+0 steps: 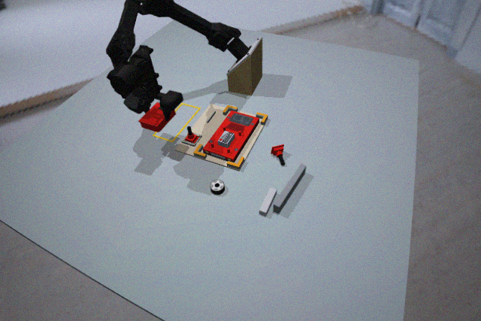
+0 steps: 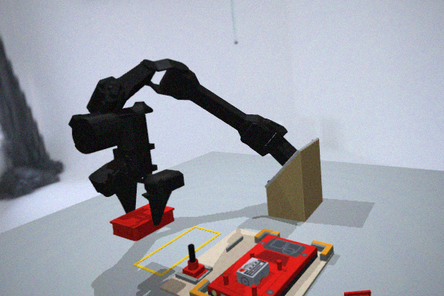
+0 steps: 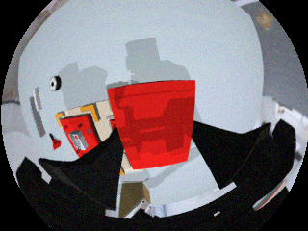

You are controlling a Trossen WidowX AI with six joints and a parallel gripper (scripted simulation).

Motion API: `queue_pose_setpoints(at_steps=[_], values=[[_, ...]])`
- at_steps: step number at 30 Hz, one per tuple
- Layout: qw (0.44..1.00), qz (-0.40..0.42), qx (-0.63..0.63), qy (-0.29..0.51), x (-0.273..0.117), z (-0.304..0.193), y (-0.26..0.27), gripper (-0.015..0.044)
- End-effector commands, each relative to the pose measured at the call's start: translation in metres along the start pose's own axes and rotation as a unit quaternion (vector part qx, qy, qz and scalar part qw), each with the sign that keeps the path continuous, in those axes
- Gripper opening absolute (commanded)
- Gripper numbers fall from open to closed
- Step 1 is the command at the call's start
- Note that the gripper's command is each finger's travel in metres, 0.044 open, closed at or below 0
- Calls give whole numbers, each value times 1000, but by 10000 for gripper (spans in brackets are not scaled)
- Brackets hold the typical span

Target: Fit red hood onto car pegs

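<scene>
The red hood [image 1: 154, 118] [image 2: 133, 227] [image 3: 159, 103] is held above the table, roof up and roughly level, its shadow apart from it. My gripper [image 1: 156, 113] [image 2: 143, 218] [image 3: 156, 129] is shut on it, one finger on each side. The hood is left of the jig board [image 1: 202, 125] [image 2: 221, 254]. The red chassis [image 1: 248, 128] [image 2: 288, 268] lies between the jig's orange corners, with the grey engine block [image 1: 225, 138] [image 2: 252, 272] [image 3: 77, 141] on its deck. Short red pegs stand around the engine. The hood's corner holes cannot be made out.
A red piece with an upright black stem [image 1: 190, 137] [image 2: 195, 267] stands on the jig's left side. A yellow outline [image 1: 191, 105] [image 2: 207, 229] lies between hood and jig. A wheel [image 1: 216, 186], another red stemmed piece [image 1: 277, 150] and two grey bars [image 1: 290, 188] [image 1: 267, 201] lie around.
</scene>
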State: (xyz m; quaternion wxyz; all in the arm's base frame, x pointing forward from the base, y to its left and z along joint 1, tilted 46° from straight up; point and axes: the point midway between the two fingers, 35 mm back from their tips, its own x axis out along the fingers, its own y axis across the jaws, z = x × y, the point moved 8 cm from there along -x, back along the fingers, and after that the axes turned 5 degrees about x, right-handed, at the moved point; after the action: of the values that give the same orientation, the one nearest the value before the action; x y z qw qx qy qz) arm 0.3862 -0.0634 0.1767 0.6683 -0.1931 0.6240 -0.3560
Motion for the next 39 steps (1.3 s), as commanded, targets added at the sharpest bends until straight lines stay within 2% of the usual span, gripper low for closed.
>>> queue_pose_setpoints(at_steps=[1, 21, 29, 39], values=[[1000, 6, -13, 3, 0, -5, 34, 0], [1000, 0, 8, 5, 0, -72, 194, 0], [1000, -1, 11, 4, 5, -74, 195, 0], [1000, -1, 12, 3, 48, -76, 196, 0]])
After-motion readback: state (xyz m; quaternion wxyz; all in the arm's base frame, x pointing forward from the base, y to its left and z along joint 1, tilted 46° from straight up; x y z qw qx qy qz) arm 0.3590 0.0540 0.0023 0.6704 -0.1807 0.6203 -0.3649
